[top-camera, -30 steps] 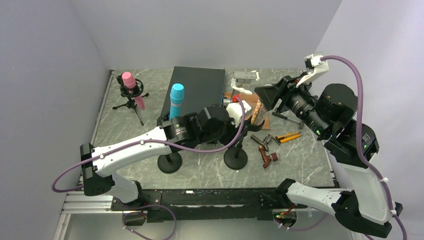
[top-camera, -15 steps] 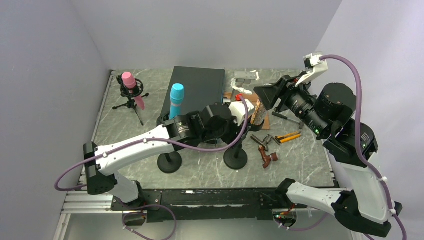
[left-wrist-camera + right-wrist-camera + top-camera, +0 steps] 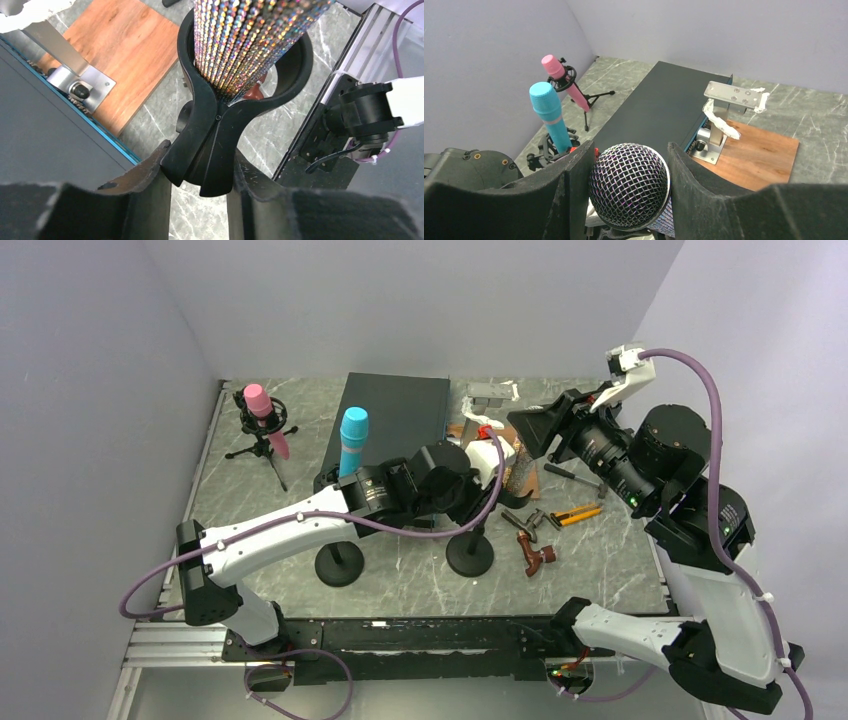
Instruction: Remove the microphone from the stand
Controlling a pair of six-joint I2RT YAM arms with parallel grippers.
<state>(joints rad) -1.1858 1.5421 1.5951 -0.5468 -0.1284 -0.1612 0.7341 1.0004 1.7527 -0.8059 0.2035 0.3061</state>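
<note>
The microphone has a glittery sequinned body [image 3: 250, 40] and a silver mesh head [image 3: 630, 185]. It sits in the black clip [image 3: 210, 150] of a stand with a round black base [image 3: 470, 558]. My left gripper [image 3: 200, 165] is shut on the clip's two squeeze handles, just under the microphone; in the top view it [image 3: 503, 495] is at the table's middle. My right gripper [image 3: 630, 167] is shut on the mesh head from both sides. In the top view it [image 3: 527, 435] is above the microphone [image 3: 517, 468].
A blue microphone [image 3: 352, 440] on a round-base stand and a pink microphone [image 3: 262, 410] on a small tripod stand at the left. A black box [image 3: 395, 420] lies at the back. A wooden board with a metal bracket [image 3: 729, 107] is behind. Hand tools [image 3: 540, 552] lie at the right.
My left gripper has closed on the clip's handles. My right gripper has stayed in place.
</note>
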